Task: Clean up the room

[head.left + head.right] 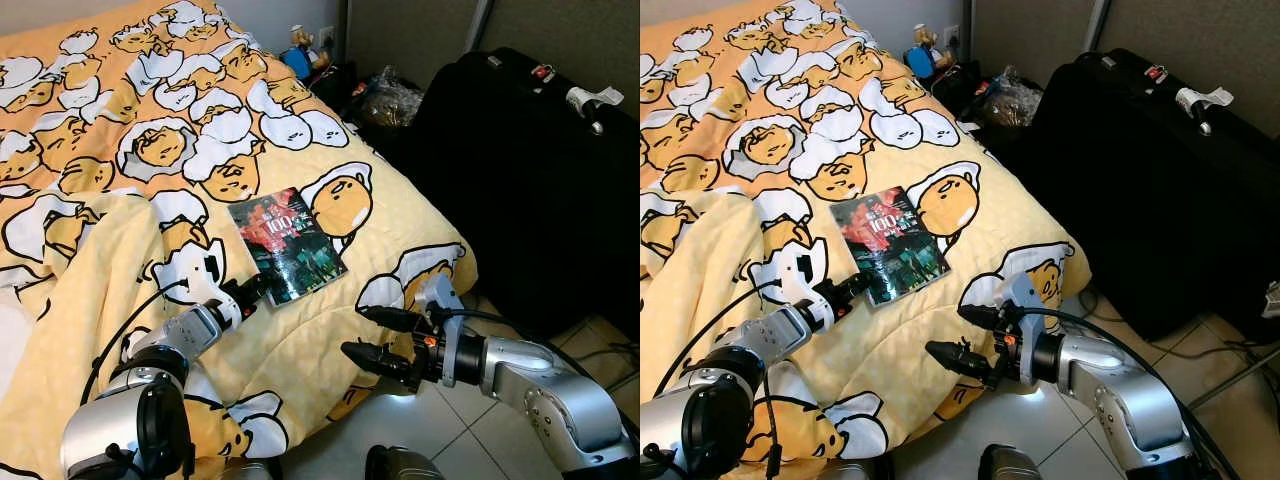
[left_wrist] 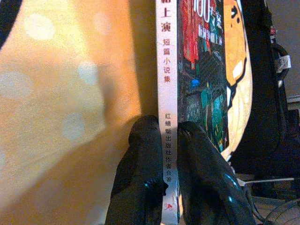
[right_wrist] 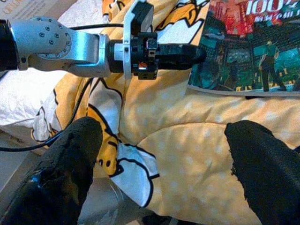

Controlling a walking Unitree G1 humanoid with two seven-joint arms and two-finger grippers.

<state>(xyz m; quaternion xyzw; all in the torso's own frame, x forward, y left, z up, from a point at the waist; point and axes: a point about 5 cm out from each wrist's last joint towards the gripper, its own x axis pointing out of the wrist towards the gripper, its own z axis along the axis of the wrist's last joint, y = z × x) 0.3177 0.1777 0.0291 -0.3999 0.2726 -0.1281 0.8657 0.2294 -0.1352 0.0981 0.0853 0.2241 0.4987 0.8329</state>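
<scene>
A paperback book (image 1: 288,243) with a dark red and teal cover lies flat on the yellow cartoon-print bedspread (image 1: 120,150), near the bed's front corner. My left gripper (image 1: 258,288) reaches across the bedspread to the book's near corner. In the left wrist view its fingers (image 2: 140,178) press on either side of the white spine (image 2: 168,93), shut on the book. My right gripper (image 1: 375,335) hovers open at the bed's edge, a little right of and below the book, fingers (image 3: 65,173) spread wide with nothing between them. The right wrist view looks at the left gripper (image 3: 187,54) and the book (image 3: 253,51).
A large black suitcase (image 1: 540,180) stands on the right, close to the bed. A small plush toy (image 1: 298,55) and crinkled bags (image 1: 385,100) sit by the far wall. Tiled floor (image 1: 440,430) lies below the right arm.
</scene>
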